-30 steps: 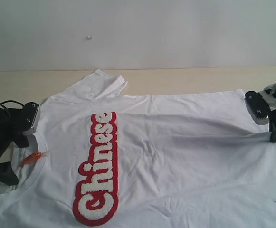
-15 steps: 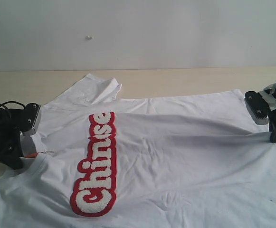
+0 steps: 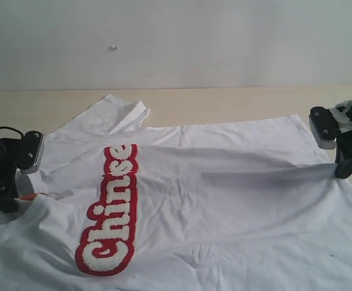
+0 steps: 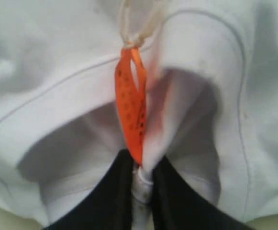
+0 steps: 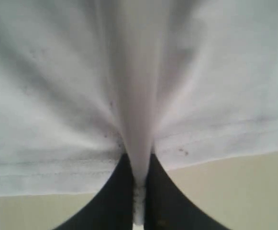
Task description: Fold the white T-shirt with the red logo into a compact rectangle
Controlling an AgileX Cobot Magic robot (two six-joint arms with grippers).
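Our left claw (image 4: pixel 142 178) is clenched on the collar (image 4: pixel 81 91) of the white T-shirt (image 3: pixel 224 200), with the orange neck tag (image 4: pixel 131 112) just beyond its grip. Our right claw (image 5: pixel 139 189) is clamped on the hem (image 5: pixel 57 167) at the opposite end. Between the two claws the shirt lies spread on the worktop (image 3: pixel 236 100), the red logo (image 3: pixel 110 212) nearer the left claw.

Pale beige tabletop (image 3: pixel 236 100), smooth and matte, seen as a band across the far side of the exterior view and ending at a plain white wall (image 3: pixel 224 36). On the wall, well above the table line, a small pale mark (image 3: pixel 113 48), too small to identify. Same tabletop (image 5: pixel 225 191) as a strip in the right wrist view, and only a blurred sliver (image 4: pixel 0 221) in the left wrist view.
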